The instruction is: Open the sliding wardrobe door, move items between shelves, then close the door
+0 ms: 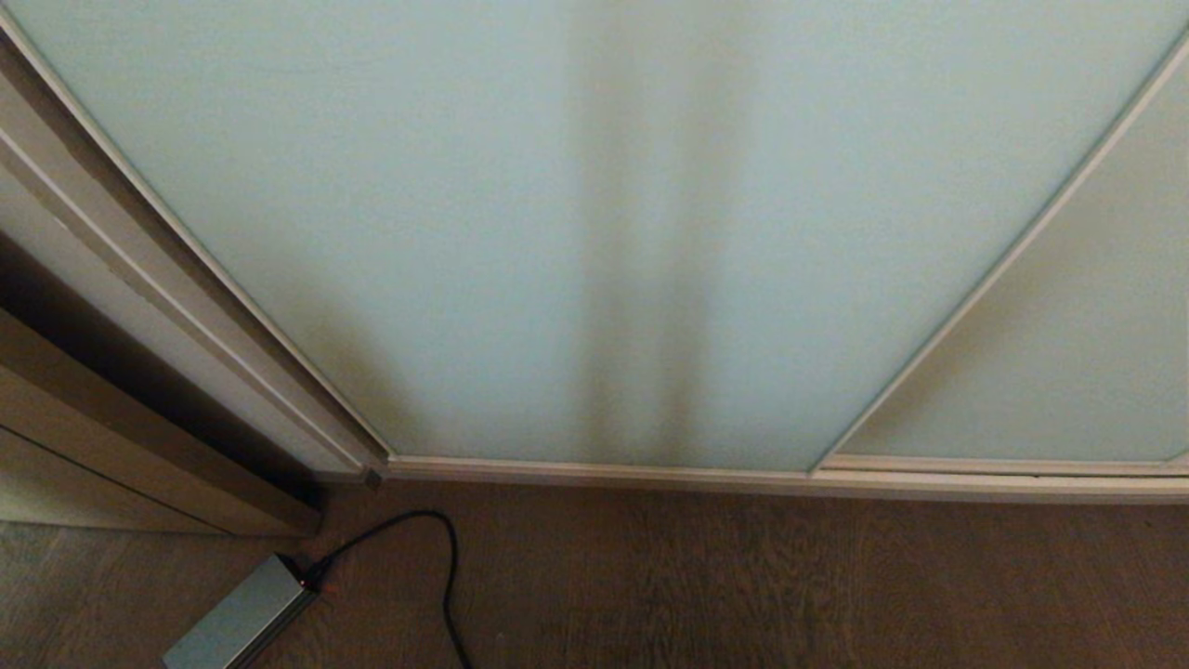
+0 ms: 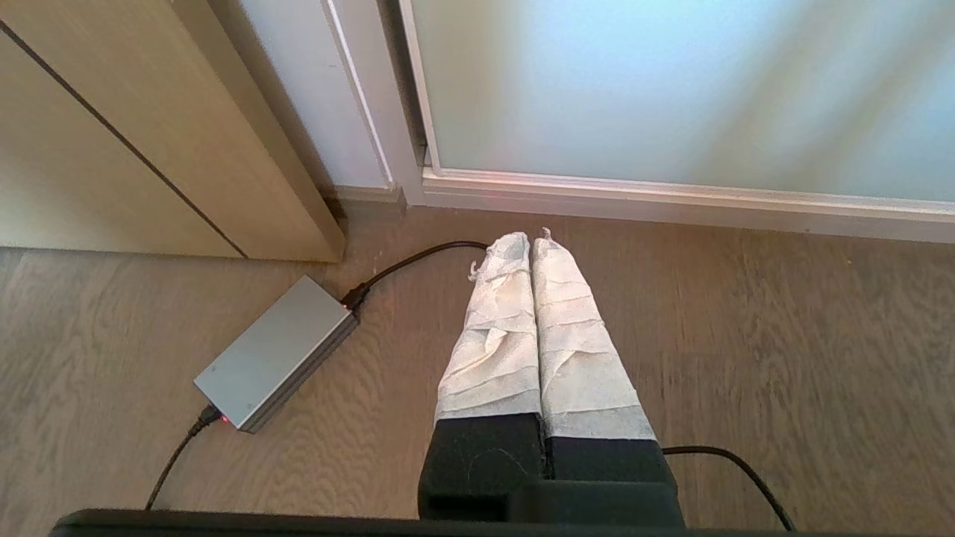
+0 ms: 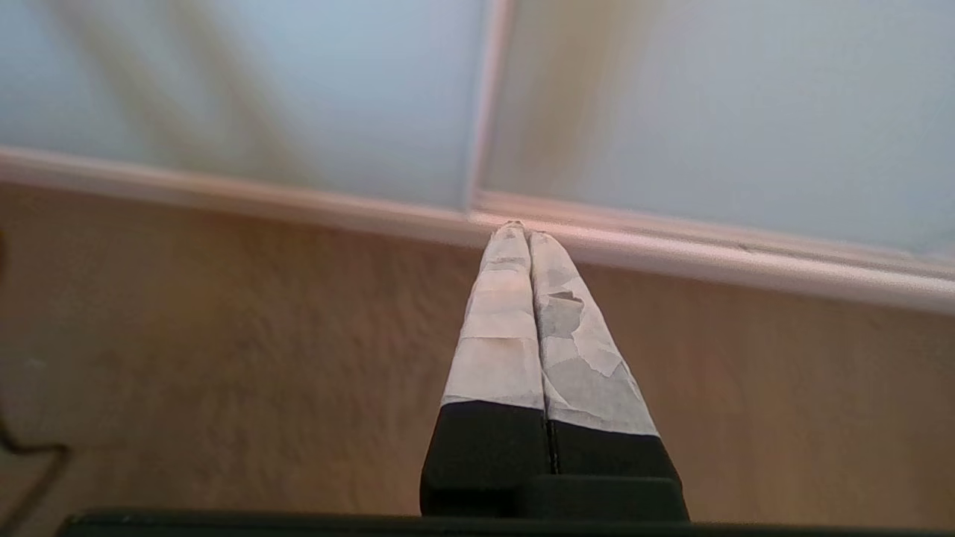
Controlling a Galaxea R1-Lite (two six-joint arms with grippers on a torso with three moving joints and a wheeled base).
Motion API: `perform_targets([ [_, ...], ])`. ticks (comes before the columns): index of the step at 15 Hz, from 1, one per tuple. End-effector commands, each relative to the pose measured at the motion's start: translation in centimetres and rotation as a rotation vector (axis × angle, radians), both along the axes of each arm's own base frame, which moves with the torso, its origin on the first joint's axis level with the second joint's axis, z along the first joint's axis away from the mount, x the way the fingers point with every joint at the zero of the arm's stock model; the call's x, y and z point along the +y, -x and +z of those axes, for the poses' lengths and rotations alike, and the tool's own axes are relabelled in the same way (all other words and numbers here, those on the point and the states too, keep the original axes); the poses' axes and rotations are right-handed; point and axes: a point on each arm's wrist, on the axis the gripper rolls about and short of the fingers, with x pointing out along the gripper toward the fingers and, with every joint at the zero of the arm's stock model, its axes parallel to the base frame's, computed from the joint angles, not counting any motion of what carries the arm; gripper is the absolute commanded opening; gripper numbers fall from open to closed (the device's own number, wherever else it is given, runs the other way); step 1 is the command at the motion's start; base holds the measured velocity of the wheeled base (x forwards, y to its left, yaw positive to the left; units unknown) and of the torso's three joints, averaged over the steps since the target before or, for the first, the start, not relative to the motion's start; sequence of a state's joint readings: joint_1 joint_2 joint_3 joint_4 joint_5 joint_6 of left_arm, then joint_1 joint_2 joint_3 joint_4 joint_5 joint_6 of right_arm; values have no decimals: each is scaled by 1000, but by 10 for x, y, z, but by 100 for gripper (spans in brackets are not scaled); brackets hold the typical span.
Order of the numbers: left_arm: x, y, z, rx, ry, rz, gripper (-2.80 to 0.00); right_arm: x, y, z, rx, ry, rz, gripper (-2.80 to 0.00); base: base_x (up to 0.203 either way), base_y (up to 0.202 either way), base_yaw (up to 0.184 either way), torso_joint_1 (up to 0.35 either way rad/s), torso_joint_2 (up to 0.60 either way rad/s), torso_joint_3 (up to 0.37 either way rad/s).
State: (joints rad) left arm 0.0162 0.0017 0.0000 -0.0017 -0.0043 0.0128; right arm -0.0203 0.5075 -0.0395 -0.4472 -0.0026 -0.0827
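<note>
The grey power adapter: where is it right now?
The grey power adapter lies on the wood floor at the head view's lower left, below the brown wooden frame, its black cable looping rightward.

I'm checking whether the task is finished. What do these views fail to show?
- Shelves and bags: hidden in every view behind the closed frosted pale blue-green glass sliding door.
- Door top: cut off by the head view's upper edge.
- Black cable: far end cut off at the head view's bottom edge.

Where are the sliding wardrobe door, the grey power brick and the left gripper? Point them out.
sliding wardrobe door (image 1: 446,232), head view, frosted glass panel.
grey power brick (image 2: 274,353), left wrist view, top face.
left gripper (image 2: 531,240), left wrist view, between its shut fingertips.
</note>
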Motion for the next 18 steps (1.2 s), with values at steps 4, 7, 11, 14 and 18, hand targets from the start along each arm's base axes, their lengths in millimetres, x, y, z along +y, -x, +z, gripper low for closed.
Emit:
perform_targets([
  [4, 0, 0, 0, -1, 0, 0, -280, 0, 43, -44, 4, -15, -10, -280, 0, 0, 0, 0, 0, 0],
  [7, 0, 0, 0, 0, 0, 1, -280, 1, 54, -56, -32, -13, 30, -280, 0, 0, 0, 0, 0, 0],
  [11, 0, 0, 0, -1, 0, -1, -280, 1, 53, -58, -16, -24, 35, -280, 0, 0, 0, 0, 0, 0],
  [14, 0, 0, 0, 2, 1, 2, -280, 1, 53, -57, -19, -86, 13, -280, 0, 0, 0, 0, 0, 0],
  [18, 0, 0, 0, 0, 0, 1, -280, 1, 53, -57, -22, -90, 14, -280, 0, 0, 0, 0, 0, 0],
])
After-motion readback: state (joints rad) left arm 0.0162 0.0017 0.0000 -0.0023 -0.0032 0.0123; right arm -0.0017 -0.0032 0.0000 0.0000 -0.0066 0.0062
